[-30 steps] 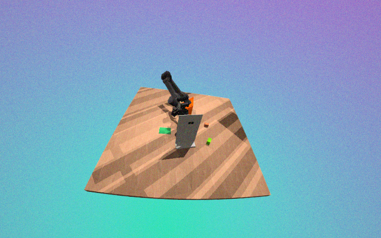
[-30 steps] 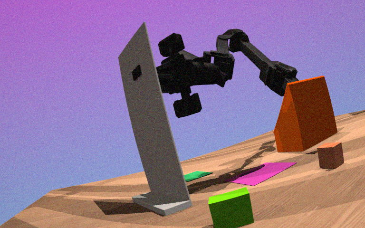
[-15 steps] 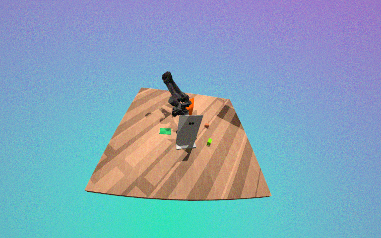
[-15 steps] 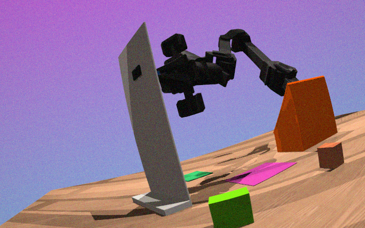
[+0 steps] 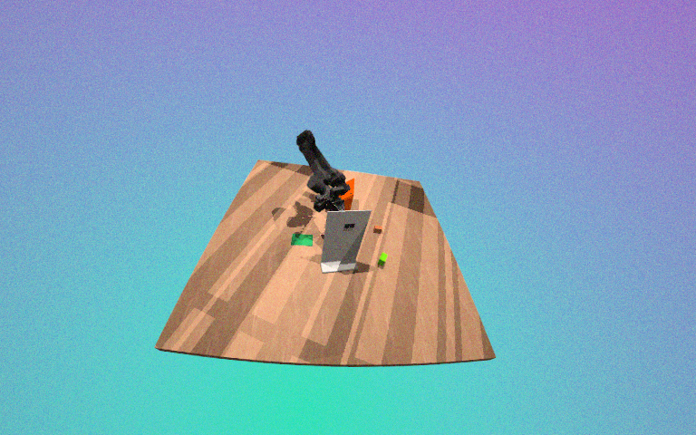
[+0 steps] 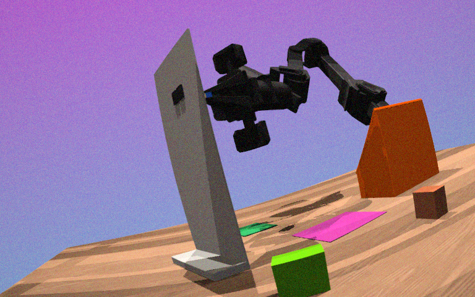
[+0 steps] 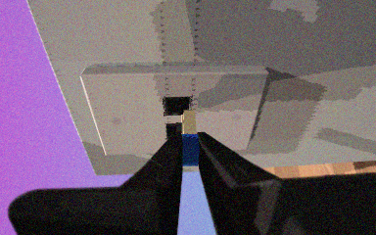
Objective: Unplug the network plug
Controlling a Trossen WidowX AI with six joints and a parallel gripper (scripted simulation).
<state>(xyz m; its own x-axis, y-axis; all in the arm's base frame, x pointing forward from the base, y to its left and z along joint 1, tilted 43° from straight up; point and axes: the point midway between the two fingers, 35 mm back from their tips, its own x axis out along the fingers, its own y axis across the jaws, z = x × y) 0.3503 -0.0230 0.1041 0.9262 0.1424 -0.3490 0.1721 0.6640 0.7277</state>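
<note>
The grey upright panel (image 5: pixel 344 246) (image 6: pixel 188 150) (image 7: pixel 117 29) stands on a foot. Its black socket opening (image 7: pixel 176 105) faces my wrist camera. My gripper (image 7: pixel 188 140) (image 6: pixel 206 95) is shut on the plug, which has a blue body (image 7: pixel 190 153) (image 6: pixel 209 94) and a tan front part (image 7: pixel 189 121). The plug is in front of the panel, out of the opening, a little right of it in the wrist view. The thin tab cannot be made out. Two flat patches lie on the table: a green patch (image 5: pixel 302 241) (image 6: pixel 255 229) and a magenta patch (image 6: pixel 341 226); which is the marked square cannot be told.
An orange wedge (image 5: pixel 351 188) (image 6: pixel 402 150) stands near the arm's base. A brown block (image 5: pixel 377 229) (image 6: pixel 429 203) and a bright green block (image 5: pixel 382 258) (image 6: pixel 301 273) stand on the table to the right of the panel in the top view. The panel's top edge rises above the gripper.
</note>
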